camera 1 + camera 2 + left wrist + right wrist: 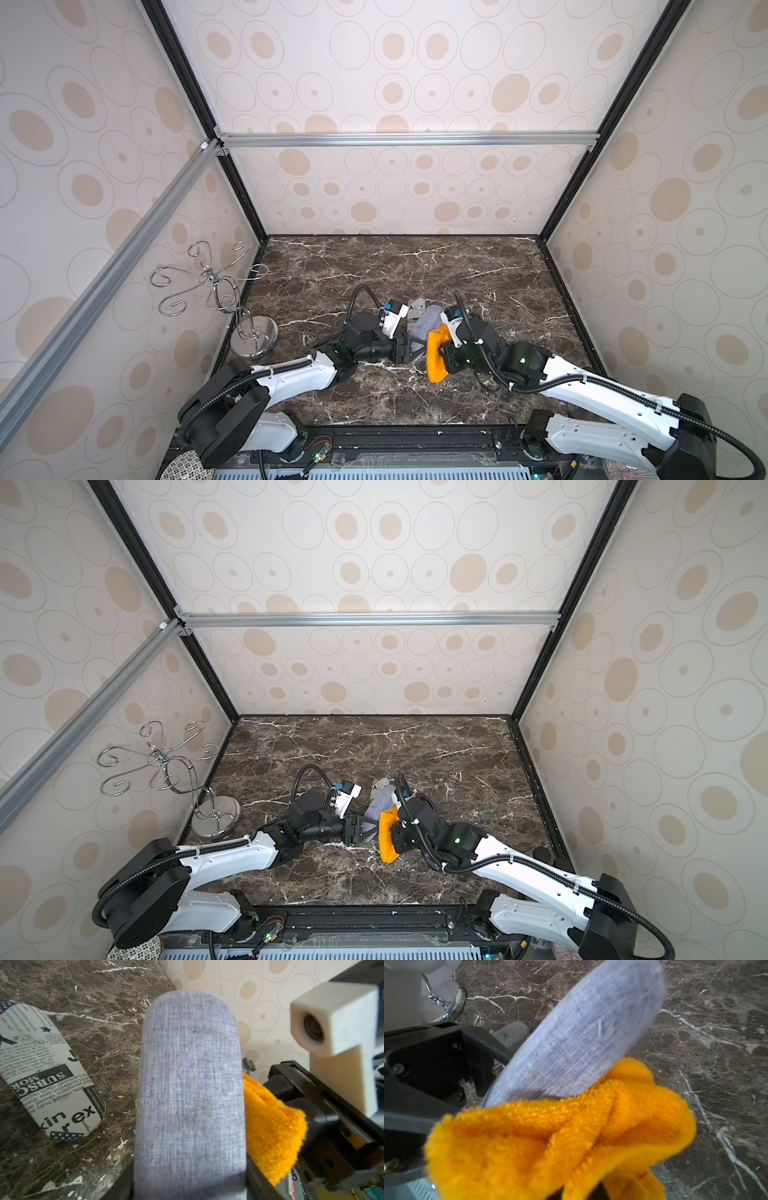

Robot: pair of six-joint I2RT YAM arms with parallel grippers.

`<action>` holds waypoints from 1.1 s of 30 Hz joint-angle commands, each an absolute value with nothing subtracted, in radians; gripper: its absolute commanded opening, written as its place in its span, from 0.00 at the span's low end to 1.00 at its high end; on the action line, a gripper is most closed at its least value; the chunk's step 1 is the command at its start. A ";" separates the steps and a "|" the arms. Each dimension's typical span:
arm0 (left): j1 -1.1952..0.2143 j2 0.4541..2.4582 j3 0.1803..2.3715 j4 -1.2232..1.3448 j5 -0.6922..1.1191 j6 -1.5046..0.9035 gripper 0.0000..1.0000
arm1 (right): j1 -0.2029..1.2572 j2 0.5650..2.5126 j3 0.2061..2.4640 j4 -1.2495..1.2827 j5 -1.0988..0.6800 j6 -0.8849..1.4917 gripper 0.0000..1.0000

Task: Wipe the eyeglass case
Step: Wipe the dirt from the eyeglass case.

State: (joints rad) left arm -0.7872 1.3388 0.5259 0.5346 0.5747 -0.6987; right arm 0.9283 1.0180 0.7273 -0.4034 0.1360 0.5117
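The orange cloth (560,1136), bunched in the closed right claw (445,356), touches the grey eyeglass case (190,1084) at five o'clock; the left claw (410,352) grips that case above the bench (415,266). Wiping seems underway, with most fabric left.

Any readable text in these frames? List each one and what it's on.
"SUBSC": printed case, black banner, upside down in the left wrist view
"MOR": same banner
"kin": same case, large letters
"rex": same case, large letters
Fine newsprint lines on that case: too small to read reliably.
Grey case, orange cloth: no text.
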 commanded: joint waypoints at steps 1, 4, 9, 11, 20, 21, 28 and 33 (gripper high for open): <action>-0.815 1.344 0.555 0.559 0.614 -0.641 0.45 | 0.921 0.974 0.737 -0.384 0.210 0.512 0.00; -0.825 1.343 0.546 0.568 0.613 -0.642 0.45 | 0.822 0.953 0.746 -0.399 0.157 0.500 0.00; -0.828 1.341 0.545 0.575 0.612 -0.653 0.45 | 0.693 0.930 0.745 -0.399 0.078 0.482 0.00; -0.828 1.339 0.553 0.567 0.606 -0.653 0.45 | 0.692 0.929 0.741 -0.385 0.021 0.470 0.00; -0.825 1.345 0.588 0.594 0.612 -0.691 0.44 | 0.888 0.964 0.719 -0.384 0.092 0.489 0.00; -0.819 1.345 0.588 0.606 0.626 -0.702 0.44 | 0.888 0.945 0.702 -0.372 0.112 0.508 0.00; -0.772 1.308 0.541 0.721 0.753 -0.736 0.44 | 0.686 0.796 0.650 -0.329 -0.073 0.563 0.00; -0.767 1.305 0.543 0.766 0.821 -0.723 0.44 | 0.598 0.789 0.690 -0.293 -0.214 0.575 0.00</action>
State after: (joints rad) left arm -0.7738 1.3308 0.5323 0.6647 0.7353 -0.7219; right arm 0.6189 0.7830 0.6640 -0.3466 -0.0940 0.5461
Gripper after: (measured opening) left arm 0.604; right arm 0.112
